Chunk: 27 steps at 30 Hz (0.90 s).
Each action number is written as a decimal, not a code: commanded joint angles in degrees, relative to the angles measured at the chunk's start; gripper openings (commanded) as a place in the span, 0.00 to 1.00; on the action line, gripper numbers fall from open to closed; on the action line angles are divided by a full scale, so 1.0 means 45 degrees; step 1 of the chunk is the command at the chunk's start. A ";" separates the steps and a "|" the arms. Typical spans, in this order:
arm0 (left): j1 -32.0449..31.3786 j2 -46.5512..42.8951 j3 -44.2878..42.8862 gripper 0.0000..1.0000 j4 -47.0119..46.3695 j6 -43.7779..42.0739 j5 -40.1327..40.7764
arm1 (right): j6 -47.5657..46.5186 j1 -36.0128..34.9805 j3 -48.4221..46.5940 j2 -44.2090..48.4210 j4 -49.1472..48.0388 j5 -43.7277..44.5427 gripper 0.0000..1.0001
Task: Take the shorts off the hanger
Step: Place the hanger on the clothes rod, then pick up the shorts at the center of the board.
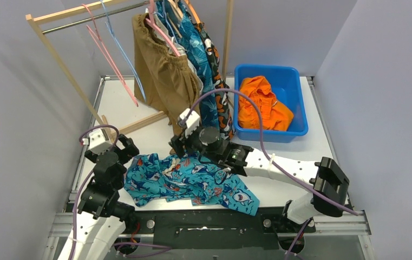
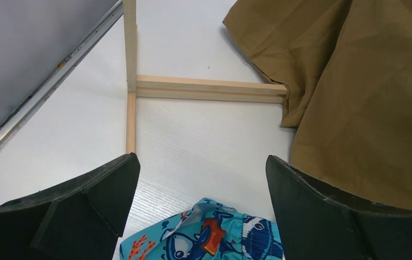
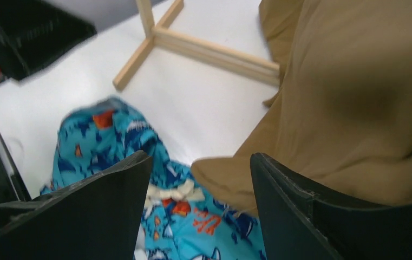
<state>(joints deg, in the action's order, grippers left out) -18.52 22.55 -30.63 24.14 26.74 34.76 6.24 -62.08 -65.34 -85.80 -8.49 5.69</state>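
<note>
Table (image 1: 138, 108) top shows white at 10 o'clock, btwn rack (image 1: 141, 122) foot bar and shark shorts (image 1: 193, 181). Latter crumpled at 6, close to front edge. Brown shorts (image 1: 163, 70) + patterned pairs (image 1: 206, 54) hang at 12, hems near tabletop. Bin (image 1: 295, 132) at 2, near R edge, orange shorts (image 1: 263, 103) inside. R gripper (image 1: 177, 146) at centre: jaws apart, gripping nothing, over shark shorts, brown hem just beside. L gripper (image 1: 126, 147) at 8: jaws wide, holding nothing, beside shark shorts' L end.
</note>
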 commanded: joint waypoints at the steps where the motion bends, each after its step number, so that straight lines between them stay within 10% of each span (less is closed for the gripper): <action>1: 0.0112 0.0164 -0.0205 0.88 -0.0528 -0.0141 -0.0253 | -0.0948 -0.0254 0.1447 0.0699 -0.2357 -0.1181 0.69; 27: 0.0112 0.0655 -0.0223 0.88 -0.0557 -0.0196 -0.0650 | -0.5049 -0.0636 0.3150 -0.0148 0.0175 -0.8098 0.78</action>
<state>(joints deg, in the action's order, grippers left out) -18.26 25.47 -30.63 24.14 26.57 32.67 -15.11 -64.27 -48.64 -82.56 -5.74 -25.17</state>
